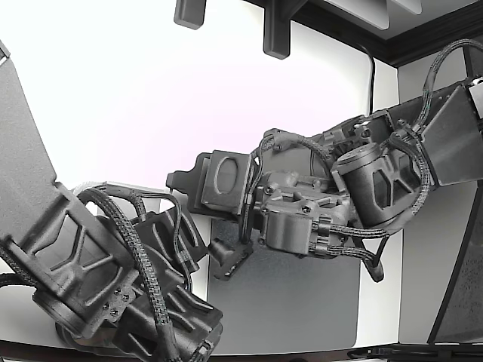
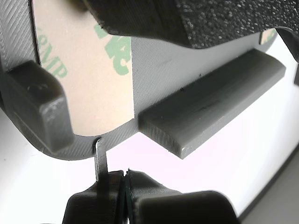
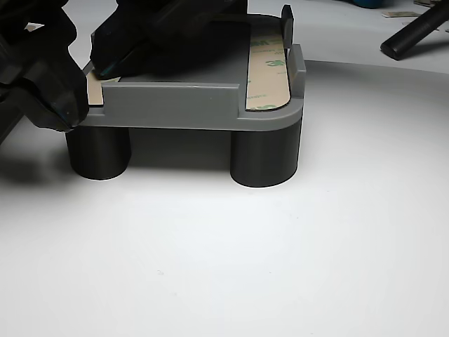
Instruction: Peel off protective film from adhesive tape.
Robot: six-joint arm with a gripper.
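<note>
A grey plastic part (image 2: 205, 112) fills the wrist view, with a tan adhesive tape strip (image 2: 96, 88) printed in green on its face. My gripper (image 2: 122, 179) is shut just below the part's rounded edge, with a thin tab in front of its left finger that runs up to the tape's end. In the exterior view my gripper (image 1: 226, 256) sits under the grey part (image 1: 223, 177), which the second arm (image 1: 362, 188) holds up. The other view shows the part (image 3: 175, 105) with one tape strip (image 3: 270, 70) on its right end and another (image 3: 95, 88) on its left, partly hidden by black fingers (image 3: 112, 56).
A dark grey mat (image 1: 302, 302) lies on the white table (image 1: 113, 90) under both arms. Black cables hang from the second arm's wrist. In the other view a black rod (image 3: 414, 31) lies at the far right, with loose strips (image 3: 393, 14) near it.
</note>
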